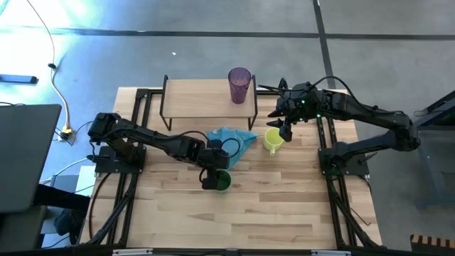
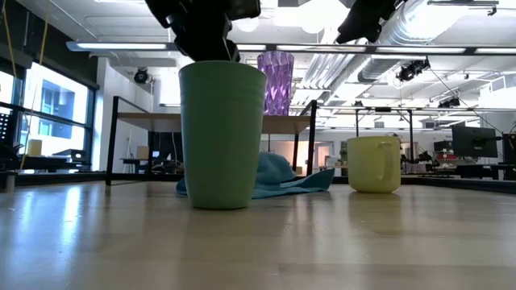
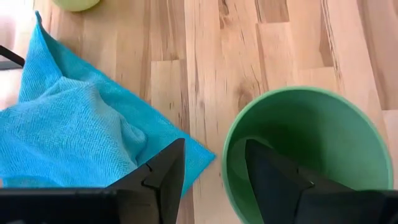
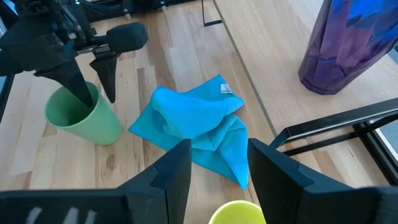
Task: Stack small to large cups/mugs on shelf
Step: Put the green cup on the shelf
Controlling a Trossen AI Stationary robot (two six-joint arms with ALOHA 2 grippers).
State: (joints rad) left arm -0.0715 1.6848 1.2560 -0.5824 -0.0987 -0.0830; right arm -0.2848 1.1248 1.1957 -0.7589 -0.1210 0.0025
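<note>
Left gripper (image 4: 93, 84) fingers apart, straddling the rim of the plain green handleless plastic cup (image 1: 222, 181); right gripper (image 1: 283, 122) fingers apart above the short yellow handled mug (image 1: 273, 139). No readable writing.

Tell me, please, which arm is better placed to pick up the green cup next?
Left. The left gripper straddles the green cup's rim, one finger inside and one outside, jaws open. The right gripper hovers above the yellow mug, beyond the blue cloth.

Layout: cup (image 1: 223, 181) stood on the table (image 1: 284, 206) with one finger of the left gripper (image 1: 213, 179) inside its rim, cloth (image 1: 231, 139) just beyond, mug (image 1: 272, 140) beneath the right gripper (image 1: 284, 126), tumbler (image 1: 239, 85) on the shelf (image 1: 195, 96) behind.
</note>
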